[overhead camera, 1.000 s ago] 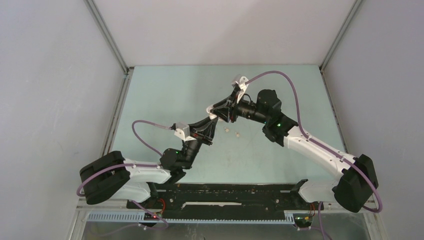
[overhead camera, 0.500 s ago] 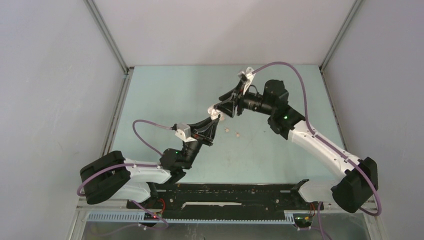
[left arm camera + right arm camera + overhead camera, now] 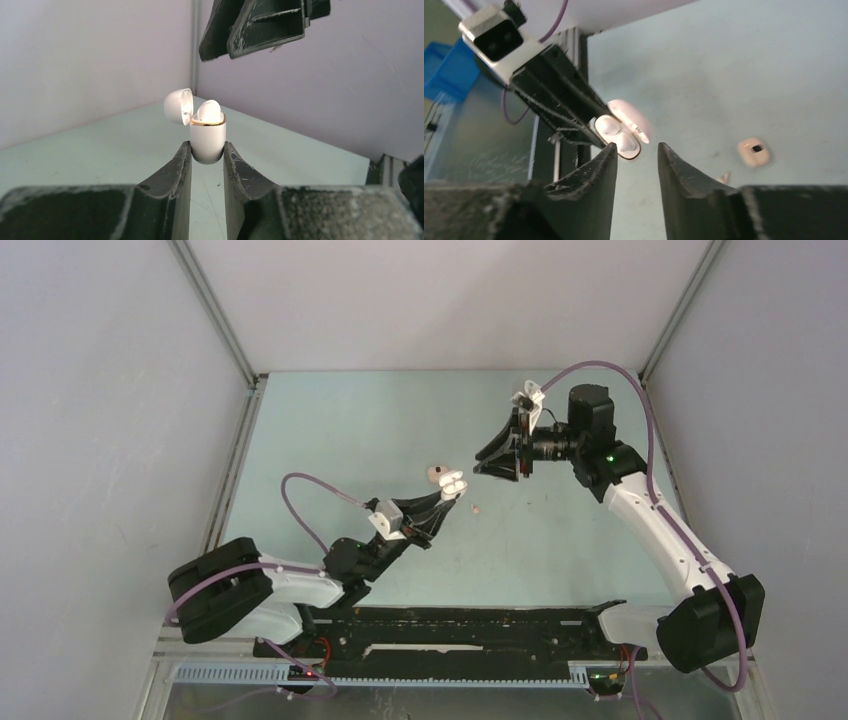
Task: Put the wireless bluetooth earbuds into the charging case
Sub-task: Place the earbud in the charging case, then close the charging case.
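Left wrist view gives detail that is lost from above: the charging case [image 3: 207, 136] is clamped upright between the fingers of the left gripper [image 3: 207, 150]. Its lid [image 3: 178, 105] is swung open, and a white earbud [image 3: 209, 111] is seated in it, standing above the gold rim. From the right wrist, two pale rounded shapes are seen side by side in the open case. The right gripper [image 3: 636, 149] is held just beside the case with its jaws apart and nothing between them. On the worktop [image 3: 749, 60] a small beige case [image 3: 754, 151] is shown, and near it a loose bud [image 3: 724, 177], partly cut off by a finger. From the top, these are made out only as small pale specks.
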Available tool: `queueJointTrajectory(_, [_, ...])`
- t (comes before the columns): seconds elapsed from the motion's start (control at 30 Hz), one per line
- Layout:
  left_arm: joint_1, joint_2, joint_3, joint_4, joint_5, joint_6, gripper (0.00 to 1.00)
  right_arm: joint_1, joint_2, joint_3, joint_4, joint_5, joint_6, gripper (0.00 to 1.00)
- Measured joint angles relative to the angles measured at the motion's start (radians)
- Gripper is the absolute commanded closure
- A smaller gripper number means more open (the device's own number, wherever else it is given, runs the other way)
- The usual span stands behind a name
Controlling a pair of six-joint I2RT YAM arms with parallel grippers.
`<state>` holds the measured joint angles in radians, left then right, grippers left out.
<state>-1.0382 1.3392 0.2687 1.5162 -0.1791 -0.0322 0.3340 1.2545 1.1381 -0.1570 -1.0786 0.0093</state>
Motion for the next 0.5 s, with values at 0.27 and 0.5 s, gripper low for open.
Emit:
queueJointTrajectory(0.27, [0.001,0.060,-0.004,0.000,0.169,0.042,1.00,0.019,-0.030,0.030,-0.423,-0.093,-0.456,0.77])
queueJointTrajectory(0.5, [0.001,0.109,-0.004,-0.004,0.228,0.064,1.00,0.090,-0.032,0.069,-0.658,-0.030,-0.723,0.47])
